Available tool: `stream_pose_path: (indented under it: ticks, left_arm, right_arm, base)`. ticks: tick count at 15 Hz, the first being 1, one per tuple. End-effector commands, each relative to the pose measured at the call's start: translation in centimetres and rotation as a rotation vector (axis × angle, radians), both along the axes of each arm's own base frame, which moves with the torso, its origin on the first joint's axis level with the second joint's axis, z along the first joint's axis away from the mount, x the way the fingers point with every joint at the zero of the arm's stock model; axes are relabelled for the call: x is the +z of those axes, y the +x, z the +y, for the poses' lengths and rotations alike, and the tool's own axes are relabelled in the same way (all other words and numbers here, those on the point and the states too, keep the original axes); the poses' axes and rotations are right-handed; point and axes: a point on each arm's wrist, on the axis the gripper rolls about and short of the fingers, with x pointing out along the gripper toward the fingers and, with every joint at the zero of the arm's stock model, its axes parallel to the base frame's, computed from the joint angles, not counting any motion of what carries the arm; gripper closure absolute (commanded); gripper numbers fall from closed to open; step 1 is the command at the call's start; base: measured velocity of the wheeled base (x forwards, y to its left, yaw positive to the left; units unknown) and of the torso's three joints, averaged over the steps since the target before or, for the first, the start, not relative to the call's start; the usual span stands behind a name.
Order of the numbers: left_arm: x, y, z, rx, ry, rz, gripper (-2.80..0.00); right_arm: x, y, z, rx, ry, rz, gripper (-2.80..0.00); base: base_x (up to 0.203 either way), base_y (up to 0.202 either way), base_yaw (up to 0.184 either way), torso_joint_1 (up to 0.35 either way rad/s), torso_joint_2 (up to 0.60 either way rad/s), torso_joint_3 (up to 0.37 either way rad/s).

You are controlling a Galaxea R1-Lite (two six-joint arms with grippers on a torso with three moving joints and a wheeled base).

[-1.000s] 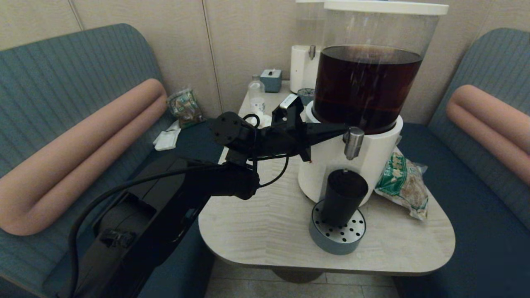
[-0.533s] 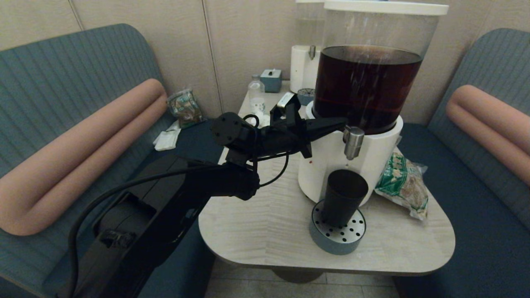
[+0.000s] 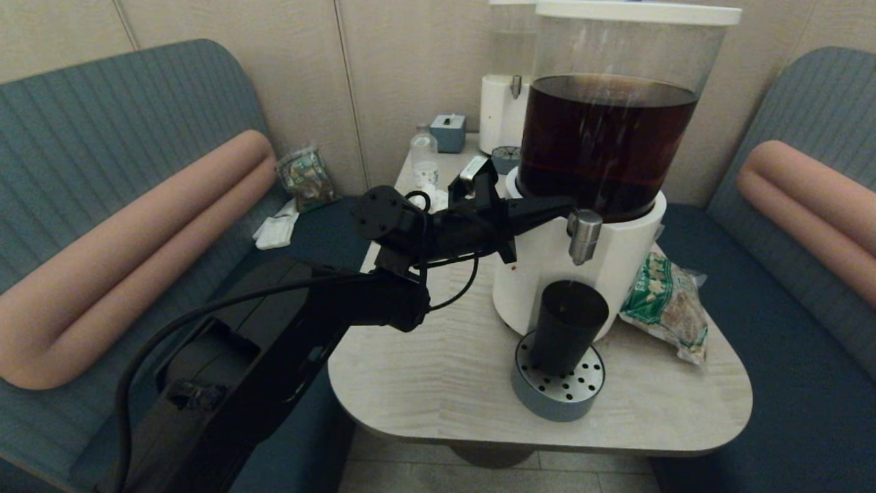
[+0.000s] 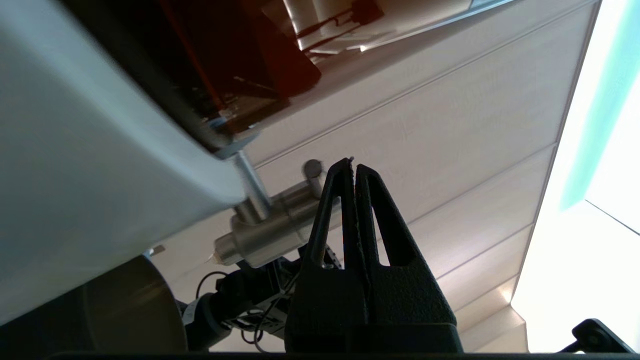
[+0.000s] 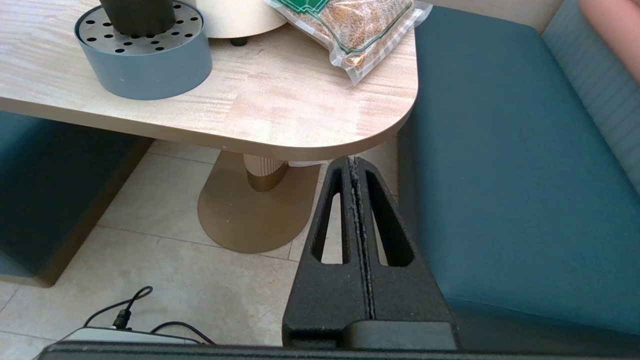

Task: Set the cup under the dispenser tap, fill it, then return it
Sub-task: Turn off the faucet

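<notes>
The black cup stands upright on the round perforated drip tray, directly under the steel dispenser tap of the white-based dispenser with dark brown liquid. My left gripper is shut and empty, its tip right beside the top of the tap. In the left wrist view the shut left gripper lies against the tap, close to its small lever. The parked right gripper hangs shut below the table's front edge; the cup's base shows on the tray.
A green snack bag lies right of the dispenser. At the table's back stand a second paler dispenser, a clear bottle and a small grey box. Benches flank the table on both sides.
The left gripper's tip has shifted slightly beside the tap over the last second and stayed shut. The cup has not moved on the tray.
</notes>
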Motion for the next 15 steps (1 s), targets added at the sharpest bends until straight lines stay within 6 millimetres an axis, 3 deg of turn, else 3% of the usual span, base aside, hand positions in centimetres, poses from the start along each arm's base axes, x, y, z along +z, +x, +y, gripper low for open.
stream_pose_path:
  ticks: [1,9,15]
  left_arm:
    - [-0.4,0.0,-0.2,-0.012,0.008,0.009,0.0]
    - [-1.6,-1.3,-2.7,-0.075,0.029,0.02,0.0]
    - [-2.0,-1.6,-3.3,-0.11,0.054,0.008,0.0]
  right_arm:
    - [0.0,0.0,0.0,0.001,0.0,-0.001,0.0]
    - [0.0,0.0,0.0,0.001,-0.002,-0.001,0.0]
    - [0.0,0.0,0.0,0.001,-0.001,-0.001,0.0]
  base:
    - [0.0,0.0,0.0,0.0,0.0,0.0]
    - [0.0,0.0,0.0,0.0,0.0,0.0]
    - [0.0,0.0,0.0,0.0,0.0,0.0]
